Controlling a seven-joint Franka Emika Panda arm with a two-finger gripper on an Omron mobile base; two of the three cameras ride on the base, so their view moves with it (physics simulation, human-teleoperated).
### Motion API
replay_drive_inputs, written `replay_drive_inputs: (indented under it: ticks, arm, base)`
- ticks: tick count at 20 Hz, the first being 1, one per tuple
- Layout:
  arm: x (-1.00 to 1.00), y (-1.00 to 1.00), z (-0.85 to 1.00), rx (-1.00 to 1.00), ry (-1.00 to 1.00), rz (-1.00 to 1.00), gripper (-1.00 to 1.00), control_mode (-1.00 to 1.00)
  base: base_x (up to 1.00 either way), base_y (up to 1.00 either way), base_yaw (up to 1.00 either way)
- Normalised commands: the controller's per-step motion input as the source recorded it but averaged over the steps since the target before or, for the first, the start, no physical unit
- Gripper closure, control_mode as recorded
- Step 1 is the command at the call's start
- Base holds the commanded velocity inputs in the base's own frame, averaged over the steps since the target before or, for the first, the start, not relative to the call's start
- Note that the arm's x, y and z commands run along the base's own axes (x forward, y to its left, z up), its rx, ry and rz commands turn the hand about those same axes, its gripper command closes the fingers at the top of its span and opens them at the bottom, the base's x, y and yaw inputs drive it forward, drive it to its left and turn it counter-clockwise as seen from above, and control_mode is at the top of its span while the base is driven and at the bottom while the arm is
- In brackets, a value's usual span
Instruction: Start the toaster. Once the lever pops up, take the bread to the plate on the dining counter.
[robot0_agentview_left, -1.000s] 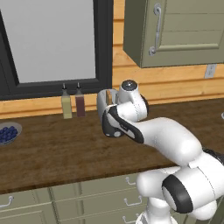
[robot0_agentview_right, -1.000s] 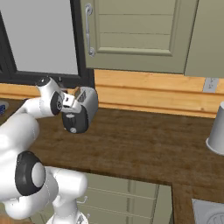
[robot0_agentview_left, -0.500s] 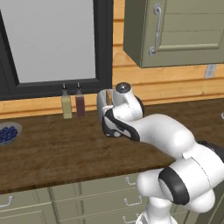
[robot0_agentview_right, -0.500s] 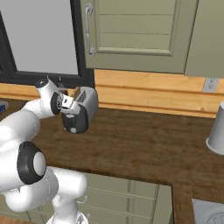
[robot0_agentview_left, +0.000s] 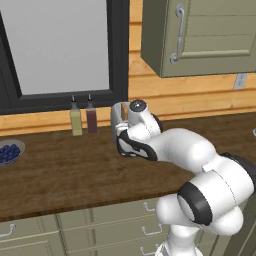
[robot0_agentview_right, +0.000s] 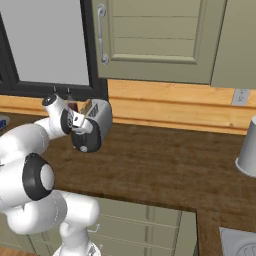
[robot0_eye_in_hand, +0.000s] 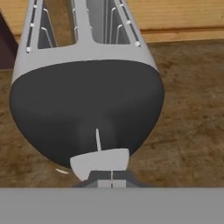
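The toaster (robot0_eye_in_hand: 87, 96) fills the hand view, silver on top with two slots and a black front panel. Its pale lever (robot0_eye_in_hand: 99, 161) sits low on that panel, right above my gripper (robot0_eye_in_hand: 111, 178), which is shut with its tips touching the lever. A tan strip of the bread (robot0_eye_in_hand: 57, 22) shows in the left slot. From the right base view, the toaster (robot0_agentview_right: 100, 116) stands on the wooden worktop with the bread (robot0_agentview_right: 88, 107) poking out, and my hand is against its black front. In the left base view my arm covers most of the toaster (robot0_agentview_left: 117, 117). The plate and the dining counter are out of view.
Two slim bottles (robot0_agentview_left: 75, 117) (robot0_agentview_left: 91, 116) stand at the wall just left of the toaster. A bowl of blueberries (robot0_agentview_left: 7, 152) sits at the far left. A grey cup (robot0_agentview_right: 247, 150) stands far right, a sink (robot0_agentview_right: 240, 245) beyond the corner. Wall cabinets hang overhead.
My hand has dropped a little and shifted left at the toaster's front. The gripper has stayed shut. The toaster and bottles have not moved.
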Motion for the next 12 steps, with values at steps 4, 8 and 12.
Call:
replay_drive_inputs:
  ticks: [4,8,12]
  arm:
    - [0.11,0.01,-0.14,0.0,-0.03,-0.01,1.0,-1.0]
    - [0.05,0.01,-0.2,0.0,-0.02,-0.01,1.0,-1.0]
    - [0.01,0.0,-0.24,0.0,-0.01,-0.01,1.0,-1.0]
  base:
    - [0.0,0.0,0.0]
    - [0.0,0.0,0.0]
    - [0.0,0.0,0.0]
